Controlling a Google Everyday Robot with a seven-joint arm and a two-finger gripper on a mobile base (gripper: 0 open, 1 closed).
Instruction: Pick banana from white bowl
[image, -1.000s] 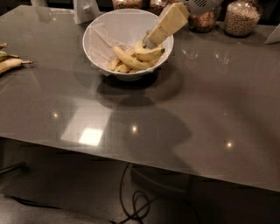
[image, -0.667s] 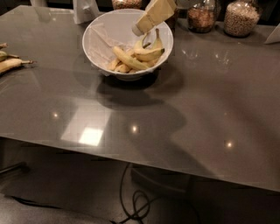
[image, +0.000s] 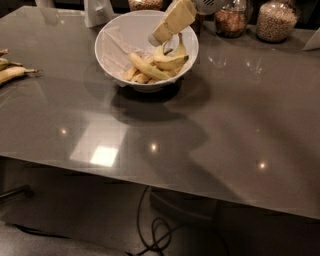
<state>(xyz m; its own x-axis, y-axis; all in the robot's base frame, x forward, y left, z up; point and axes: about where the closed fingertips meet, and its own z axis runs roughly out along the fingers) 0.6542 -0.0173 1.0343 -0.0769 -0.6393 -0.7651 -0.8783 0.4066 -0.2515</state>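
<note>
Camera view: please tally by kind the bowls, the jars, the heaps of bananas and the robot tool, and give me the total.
White bowl: 1
Glass jars: 4, at the back
Banana heaps: 2, one in the bowl, one at the left edge of view
Tool: 1, over the bowl's far right part
Total: 8

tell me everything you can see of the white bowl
The white bowl is large, round, deep and glossy, standing upright on the grey table near its far edge. A white paper-like liner lies against its left inner wall. Yellow bananas rest inside, the longest banana across the middle. The tool hangs over its right half.
</note>
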